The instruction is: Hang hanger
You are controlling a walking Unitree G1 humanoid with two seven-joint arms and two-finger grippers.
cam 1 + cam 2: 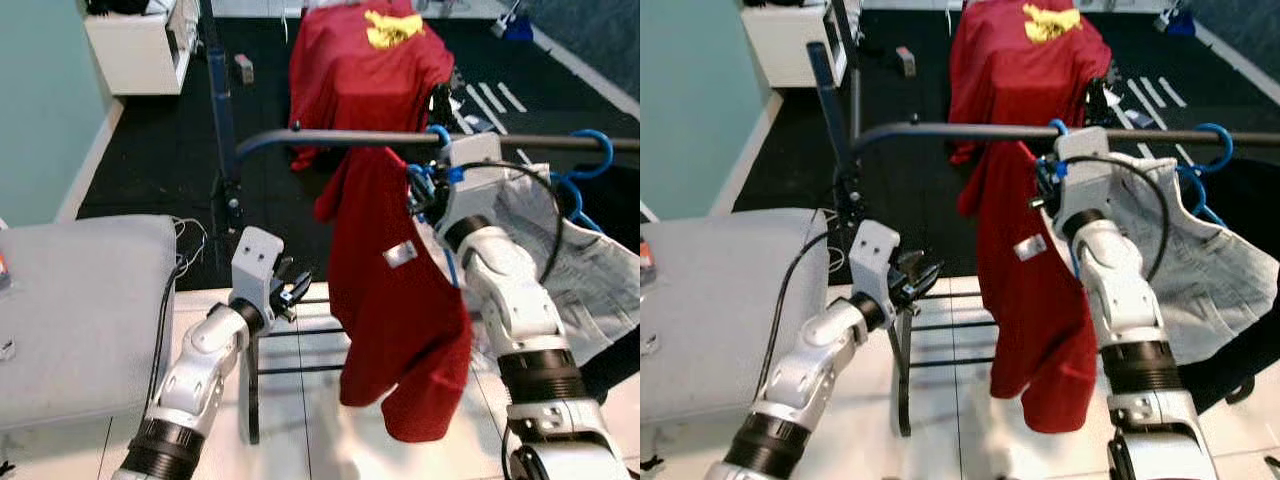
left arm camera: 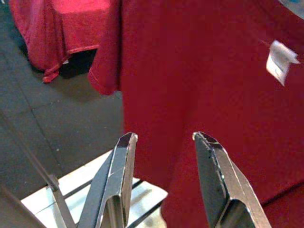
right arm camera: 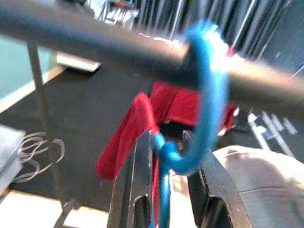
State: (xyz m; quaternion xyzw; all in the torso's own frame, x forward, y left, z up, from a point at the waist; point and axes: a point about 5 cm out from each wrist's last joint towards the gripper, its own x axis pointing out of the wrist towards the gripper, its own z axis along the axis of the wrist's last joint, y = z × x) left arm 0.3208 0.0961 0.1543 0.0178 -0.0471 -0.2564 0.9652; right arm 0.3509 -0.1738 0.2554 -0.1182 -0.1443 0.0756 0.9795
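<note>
— Black carpet (image 1: 170, 130) covers the far floor and white glossy tiles (image 1: 300, 400) the near part. What stands on them?

— One dark metal clothes rail (image 1: 350, 138), a round tube that runs across at shoulder height. A grey padded surface (image 1: 80, 310) is at the robot's left, and a white cabinet (image 1: 135, 45) stands far behind by the pale green wall (image 1: 40, 100).

— Where is the hanger?

— The blue hanger (image 3: 199, 109) is thin and smooth, like plastic. Its curved hook lies over the rail. A soft red T-shirt (image 1: 395, 310) with a small white tag (image 1: 400, 254) hangs from it.

— And the right gripper?

— The right gripper (image 3: 171, 156) is just below the rail. Its two black fingers are apart around the neck of the blue hanger, right under the hook.

— The left gripper?

— The left gripper (image 2: 164, 142) is lower, near the red T-shirt, with fingers apart and nothing between them.

— Other things?

— A second blue hanger (image 1: 590, 160) carries a pale denim garment (image 1: 580, 260) further along the rail. Behind the rail a red cloth (image 1: 360, 80) with a yellow patch is draped over something.
</note>
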